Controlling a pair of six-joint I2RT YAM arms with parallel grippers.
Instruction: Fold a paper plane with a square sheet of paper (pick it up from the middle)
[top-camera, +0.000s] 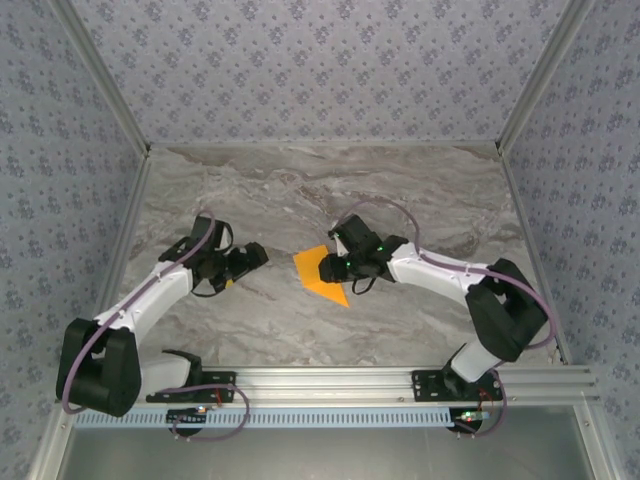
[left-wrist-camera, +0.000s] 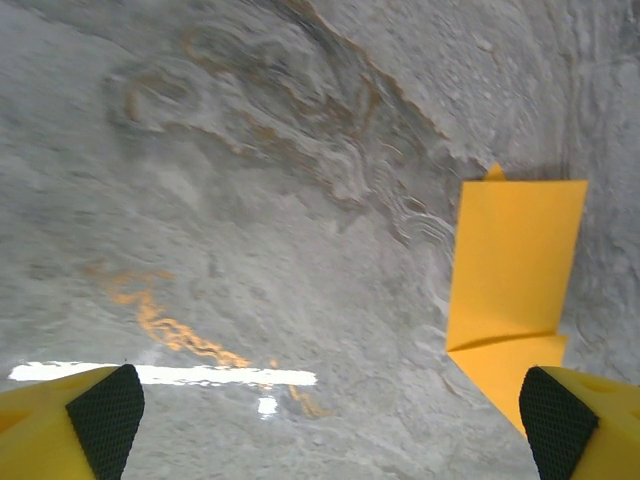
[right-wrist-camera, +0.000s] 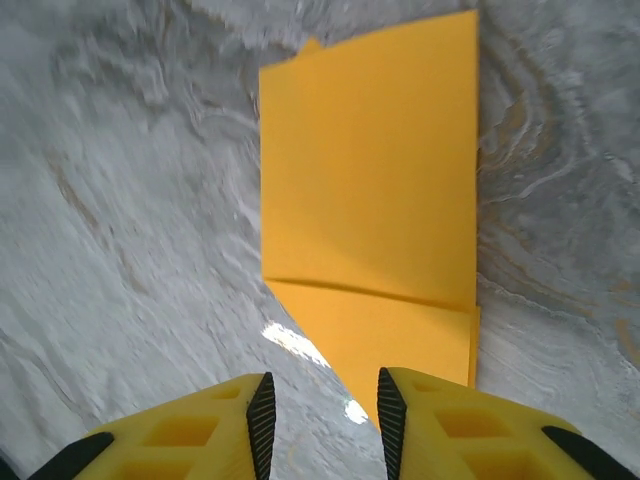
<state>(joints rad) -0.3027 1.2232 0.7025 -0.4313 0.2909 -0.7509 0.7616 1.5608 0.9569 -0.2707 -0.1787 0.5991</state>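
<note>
Paper plane (top-camera: 322, 272): plain orange, partly folded, creased to one pointed end, flat on the marbled bench (top-camera: 400, 190), mid-bench.
Right gripper (right-wrist-camera: 322, 420): narrowly parted at the point, pinching nothing.
Left gripper (left-wrist-camera: 325, 415): spread wide, near the plane's left.

Paper plane (right-wrist-camera: 370, 200): thin orange paper, matt, smooth, sharply creased.
Counter (top-camera: 300, 190): grey veined marble-look surface, polished, catching glare.
Right gripper (right-wrist-camera: 322, 425) jaws: yellow moulded plastic, satin; pads (right-wrist-camera: 262, 425) black, finely textured, rubber-like.
Rail (top-camera: 330, 380): bare silvery metal.
</note>
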